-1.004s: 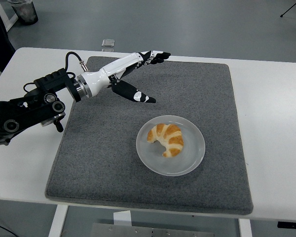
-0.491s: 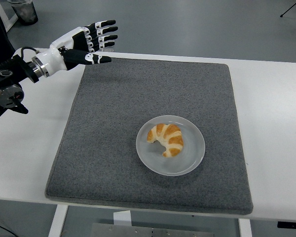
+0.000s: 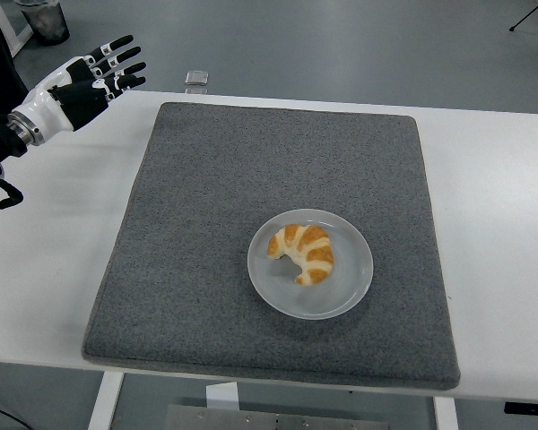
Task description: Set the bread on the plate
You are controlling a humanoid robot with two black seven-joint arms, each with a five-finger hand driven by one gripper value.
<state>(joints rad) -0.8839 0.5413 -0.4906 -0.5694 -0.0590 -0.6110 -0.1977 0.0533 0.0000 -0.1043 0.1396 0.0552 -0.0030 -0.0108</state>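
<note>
- The bread (image 3: pixel 303 253), a croissant, lies inside the plate (image 3: pixel 349 294), a little left of its middle, on the grey mat (image 3: pixel 206 224) covering the white desk (image 3: pixel 493 224).
- Judged from that, the task looks done.
- The left hand (image 3: pixel 85 81) hovers at the far left corner, off the mat and well apart from the plate; its fingers (image 3: pixel 117 63) are spread wide and hold nothing.
- The right hand is not in view.
- The bread is probably light, soft and flaky, easily crushed or torn at its thin tips.
- If a regrasp were needed, a gentle pinch across the thick middle of the curve would suit best.
</note>
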